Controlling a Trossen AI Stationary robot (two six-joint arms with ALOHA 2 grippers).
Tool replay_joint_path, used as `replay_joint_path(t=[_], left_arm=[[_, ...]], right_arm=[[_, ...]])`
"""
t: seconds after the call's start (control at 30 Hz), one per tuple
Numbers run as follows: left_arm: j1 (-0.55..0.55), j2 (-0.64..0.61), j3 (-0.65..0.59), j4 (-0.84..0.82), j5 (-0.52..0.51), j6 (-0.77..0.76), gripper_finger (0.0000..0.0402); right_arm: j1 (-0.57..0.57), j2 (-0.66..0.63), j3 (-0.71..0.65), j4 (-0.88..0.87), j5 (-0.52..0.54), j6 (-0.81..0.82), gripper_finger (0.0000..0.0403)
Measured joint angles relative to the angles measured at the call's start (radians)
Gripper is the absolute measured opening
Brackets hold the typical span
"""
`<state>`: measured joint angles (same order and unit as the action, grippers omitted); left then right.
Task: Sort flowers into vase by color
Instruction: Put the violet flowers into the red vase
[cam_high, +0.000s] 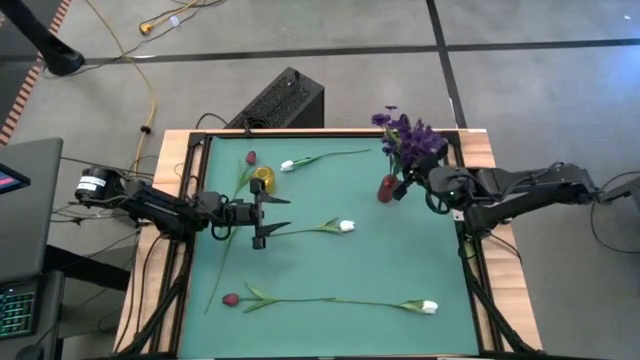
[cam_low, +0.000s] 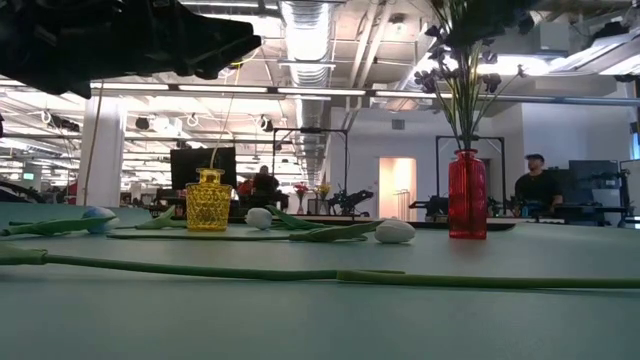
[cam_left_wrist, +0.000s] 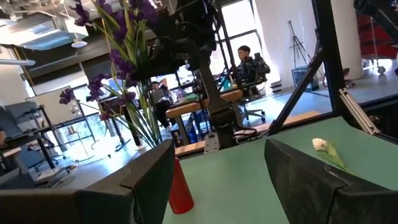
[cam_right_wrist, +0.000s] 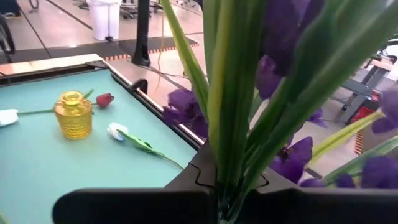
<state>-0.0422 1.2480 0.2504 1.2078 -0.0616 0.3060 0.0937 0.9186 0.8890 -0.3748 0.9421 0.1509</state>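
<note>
A purple spray (cam_high: 405, 135) stands upright in a red vase (cam_high: 387, 188) at the far right of the green mat, its stems going down into the vase's neck (cam_low: 465, 152). My right gripper (cam_high: 408, 182) is shut on those stems. A yellow vase (cam_high: 263, 178) stands at the far left. My left gripper (cam_high: 265, 220) hovers open just on its near side, touching nothing. White tulips (cam_high: 345, 226) (cam_high: 290, 163) (cam_high: 428, 307) and dark red tulips (cam_high: 250, 157) (cam_high: 230, 299) lie flat on the mat. My right gripper (cam_right_wrist: 227, 199) pinches the purple spray's bundled green stems (cam_right_wrist: 227, 155) between its two fingers, below the blossoms and above the vase. The fingers come from the table's right, about level, and lie across the stems. The spray stands upright with its lower stem ends in the red vase.
A long tulip stem (cam_low: 300, 272) lies across the mat's near part. A black box (cam_high: 285, 98) sits beyond the far edge. The mat has a raised dark frame (cam_high: 470, 250). People sit in the room behind (cam_low: 535, 180).
</note>
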Motion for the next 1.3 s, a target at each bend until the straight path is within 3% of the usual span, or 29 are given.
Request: replay_joint_path(t=[0.47,1.3], left_arm=[[0.0,0.0,0.0,-0.015,0.0,-0.003,0.024],[0.0,0.0,0.001,-0.013,-0.002,-0.014,0.024]], right_arm=[[-0.013,0.02,0.0,-0.147,0.001,0.198,0.0038],[-0.057,0.166,-0.045,-0.103,-0.027,0.278,0.0038]])
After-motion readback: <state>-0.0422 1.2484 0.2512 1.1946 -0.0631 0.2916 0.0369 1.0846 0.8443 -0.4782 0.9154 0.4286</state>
